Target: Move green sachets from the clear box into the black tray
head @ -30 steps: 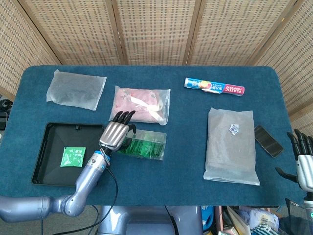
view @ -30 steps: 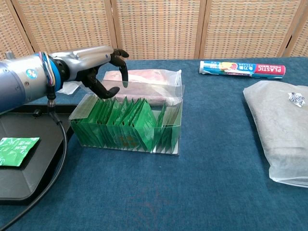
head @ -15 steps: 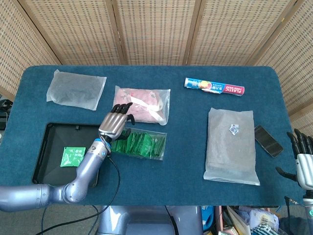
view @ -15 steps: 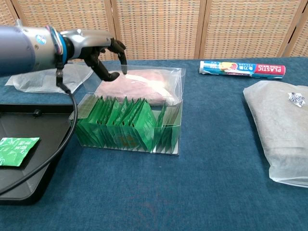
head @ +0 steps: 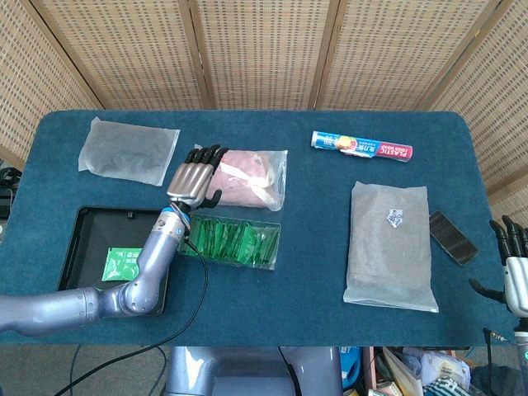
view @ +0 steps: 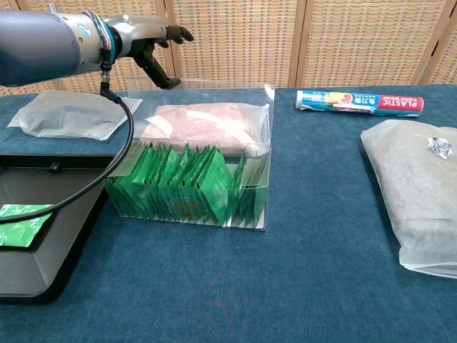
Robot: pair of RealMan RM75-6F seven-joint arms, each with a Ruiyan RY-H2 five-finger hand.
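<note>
My left hand raised and empty, my right hand idle at the edge

My left arm [head: 124, 293] reaches forward from the lower left, its silver forearm angling up to a blue-ringed wrist, and my left hand [head: 192, 177] hangs in the air with its back up, holding nothing. Its dark fingers [view: 171, 32] are spread apart and curve loosely forward, the thumb hanging below them in the chest view. My right hand [head: 513, 268] shows only at the far right edge of the head view, fingers pointing up and apart, thumb out to the side, nothing in its grasp.
</note>
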